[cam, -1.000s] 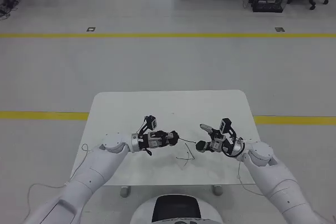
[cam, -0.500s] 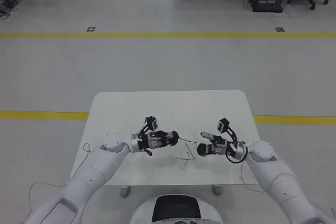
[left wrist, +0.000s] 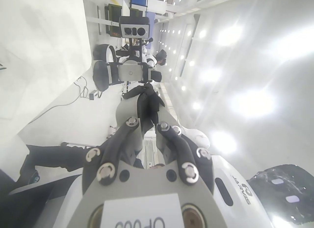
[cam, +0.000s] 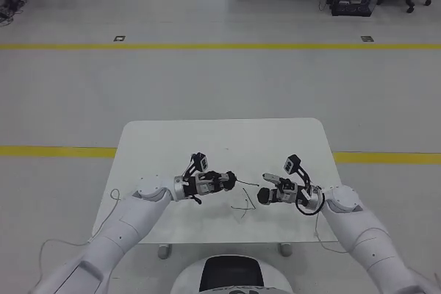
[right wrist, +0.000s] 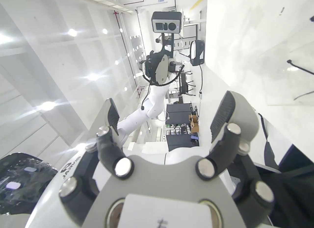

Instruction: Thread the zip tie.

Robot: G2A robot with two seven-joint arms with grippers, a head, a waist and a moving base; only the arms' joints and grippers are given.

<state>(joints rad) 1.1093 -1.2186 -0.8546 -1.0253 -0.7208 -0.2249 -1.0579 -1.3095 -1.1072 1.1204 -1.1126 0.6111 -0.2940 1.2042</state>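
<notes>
I've only a narrow gap between left gripper and right gripper — the zip tie juts from the left one into it — but wide room over the far half of the table.

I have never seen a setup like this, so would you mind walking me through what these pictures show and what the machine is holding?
This is a two-armed robot working at a white table. The top picture looks down from a camera above its arms. The other two come from cameras on each wrist, looking out along that arm's own gripper, which is why the room seems tipped sideways in them. The left gripper is shut on a thin black strip, apparently the zip tie, whose free end points toward the other arm. The right gripper faces it with its fingers wide apart and nothing between them. A few more thin black strips lie on the table near them; they are too fine to say more about them.
</notes>
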